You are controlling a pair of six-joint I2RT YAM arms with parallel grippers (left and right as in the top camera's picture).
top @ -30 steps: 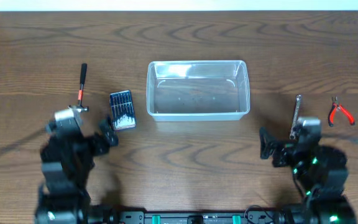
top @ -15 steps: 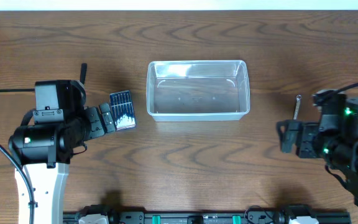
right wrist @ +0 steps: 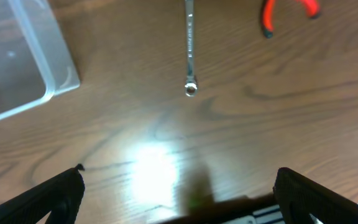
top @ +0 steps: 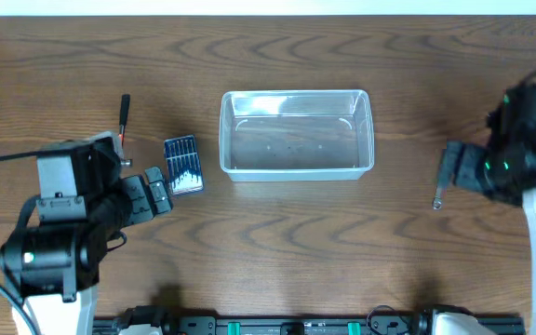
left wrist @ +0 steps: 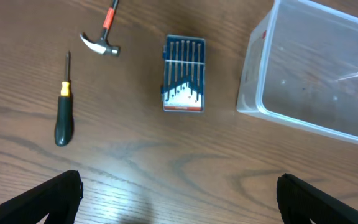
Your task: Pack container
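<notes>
The clear plastic container (top: 296, 173) stands empty at the table's middle; it also shows in the left wrist view (left wrist: 250, 87) and the right wrist view (right wrist: 59, 65). My left gripper (top: 154, 194) is open and empty, above bare wood just left of a blue bit case (top: 182, 166). In the left wrist view the gripper (left wrist: 179, 196) looks down on the case (left wrist: 184, 82), a hammer (left wrist: 101, 38) and a screwdriver (left wrist: 64, 112). My right gripper (top: 452, 167) is open and empty, right of the container. In its own view the gripper (right wrist: 179, 196) is below a wrench (right wrist: 191, 46) and red pliers (right wrist: 284, 12).
In the overhead view the hammer's handle (top: 124, 119) sticks out beyond the left arm and only the wrench's tip (top: 437, 199) shows under the right arm. The screwdriver and pliers are hidden there. Bare wood lies in front of the container.
Both arms have risen from the front edge. The left arm has drawn back a little toward the front. The right arm has moved farther back and right, over the wrench and pliers.
</notes>
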